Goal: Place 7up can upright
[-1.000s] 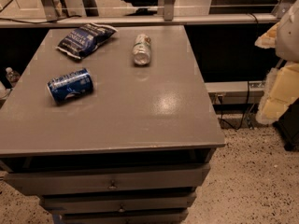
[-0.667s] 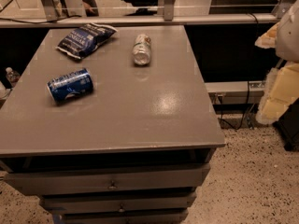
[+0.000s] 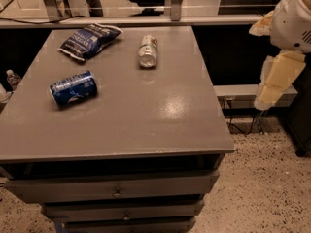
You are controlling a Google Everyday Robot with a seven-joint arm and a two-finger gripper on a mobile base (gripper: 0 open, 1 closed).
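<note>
The camera view shows a grey bench [image 3: 160, 130] with drawers [image 3: 116, 189] below its top, standing on a speckled floor [image 3: 265, 178]. A rail and a dark gap run behind it.

The 7up can [image 3: 148, 51] lies on its side towards the far edge of the bench, a shiny end facing the camera. To its left, at the far corner, is a dark blue snack bag [image 3: 90, 39]. A blue can [image 3: 73, 88] lies on its side nearer the left edge.

The end effector [image 3: 274, 81] hangs off the bench's right side, above the floor and well apart from the 7up can. It is released.
</note>
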